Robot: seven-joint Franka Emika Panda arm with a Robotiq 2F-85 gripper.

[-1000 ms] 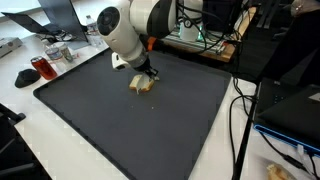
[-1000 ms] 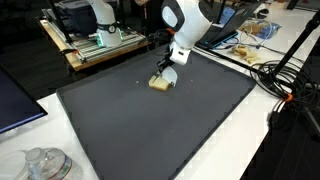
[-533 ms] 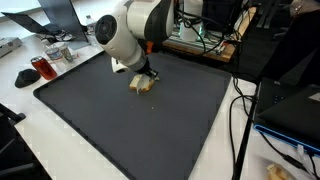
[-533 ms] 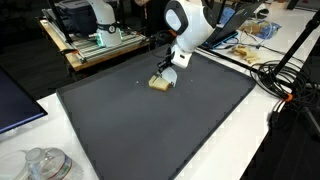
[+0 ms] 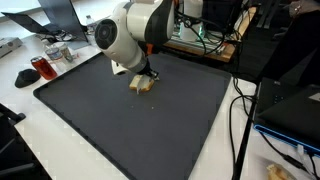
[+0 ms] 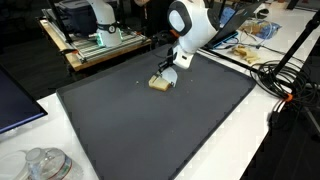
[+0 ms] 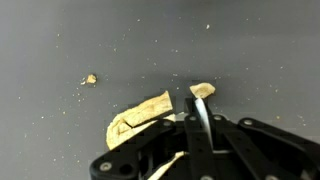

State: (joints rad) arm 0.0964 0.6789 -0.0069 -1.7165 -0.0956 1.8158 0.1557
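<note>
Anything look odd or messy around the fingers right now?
Yes. In the wrist view the tan bread-like piece on the dark mat looks ragged. A small chunk lies apart by the shut fingers. A crumb and finer specks are scattered nearby.

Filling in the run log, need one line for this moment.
gripper: shut | contact: tips against bread piece, grip unclear | bread piece: flat on black mat | crumb: loose, apart from it

Dark grey mat (image 5: 150, 125) spreads under the jaws, on a white table (image 5: 50, 140). Wooden rack (image 6: 108, 48) well behind the jaws. Black cables (image 5: 240, 125) past mat edge, well apart. Even indoor light.
</note>
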